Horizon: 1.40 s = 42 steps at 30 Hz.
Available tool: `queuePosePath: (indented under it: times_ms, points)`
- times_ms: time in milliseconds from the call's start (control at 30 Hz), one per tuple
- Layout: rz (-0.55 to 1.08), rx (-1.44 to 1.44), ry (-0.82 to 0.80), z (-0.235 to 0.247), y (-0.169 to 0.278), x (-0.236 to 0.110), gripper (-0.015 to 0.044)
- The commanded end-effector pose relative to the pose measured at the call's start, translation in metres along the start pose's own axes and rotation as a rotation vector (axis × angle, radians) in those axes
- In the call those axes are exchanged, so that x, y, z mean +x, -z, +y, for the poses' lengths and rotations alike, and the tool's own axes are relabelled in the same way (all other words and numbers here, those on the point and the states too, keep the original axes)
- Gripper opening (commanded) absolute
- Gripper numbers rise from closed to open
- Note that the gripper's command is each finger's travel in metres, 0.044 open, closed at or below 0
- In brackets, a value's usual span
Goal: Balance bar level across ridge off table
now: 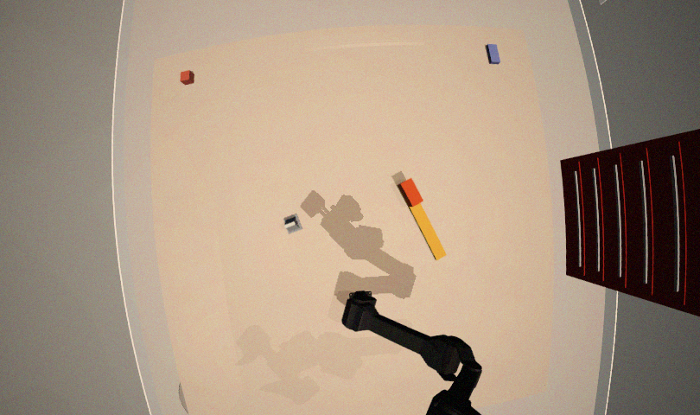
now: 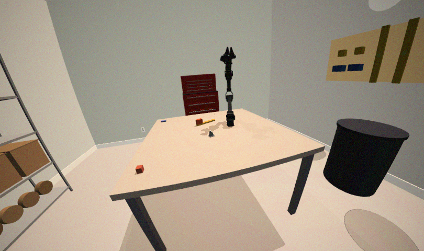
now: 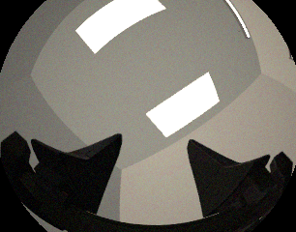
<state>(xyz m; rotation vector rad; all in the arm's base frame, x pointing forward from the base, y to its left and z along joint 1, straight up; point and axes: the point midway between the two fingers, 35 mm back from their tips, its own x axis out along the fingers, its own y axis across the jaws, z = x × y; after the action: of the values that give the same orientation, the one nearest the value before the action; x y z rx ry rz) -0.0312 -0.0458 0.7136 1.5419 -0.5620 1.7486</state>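
The bar (image 1: 428, 233) (image 2: 209, 121) is a yellow strip with an orange-red block on one end. It lies flat on the table (image 1: 240, 128) (image 2: 192, 155), right of centre. The ridge (image 1: 292, 223) (image 2: 211, 134) is a small grey wedge standing apart from the bar, toward the table's middle. My arm stands straight up from its base (image 1: 358, 308) (image 2: 230, 119). My gripper (image 2: 228, 49) (image 3: 156, 142) points at the ceiling, far above both things. Its fingers are open with nothing between them.
A small red cube (image 1: 187, 77) (image 2: 139, 168) and a blue block (image 1: 493, 53) (image 2: 163, 121) lie near two table corners. A dark red tool cabinet (image 1: 641, 220) (image 2: 200, 93) stands behind the table. A black bin (image 2: 364, 155) stands beside it.
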Motion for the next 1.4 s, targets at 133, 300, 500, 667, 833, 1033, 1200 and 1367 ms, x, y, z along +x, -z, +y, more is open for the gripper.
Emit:
queuePosePath:
  times_ms: [133, 300, 500, 667, 833, 1033, 1200, 1367]
  points:
    - [0.018, -0.038, 0.166, -0.055, 0.025, 0.005, 0.0315]
    - [0.037, -0.060, 0.277, -0.090, 0.037, 0.005, 0.0315]
    - [0.044, -0.087, 0.422, -0.136, 0.045, 0.001, 0.0315]
    - [0.040, -0.110, 0.542, -0.173, 0.047, -0.007, 0.0315]
    - [0.027, -0.133, 0.663, -0.209, 0.044, -0.019, 0.0315]
    - [-0.001, -0.163, 0.805, -0.250, 0.034, -0.037, 0.0315]
    - [-0.035, -0.189, 0.923, -0.281, 0.022, -0.056, 0.0315]
    - [-0.088, -0.197, 1.046, -0.310, 0.006, -0.079, 0.0315]
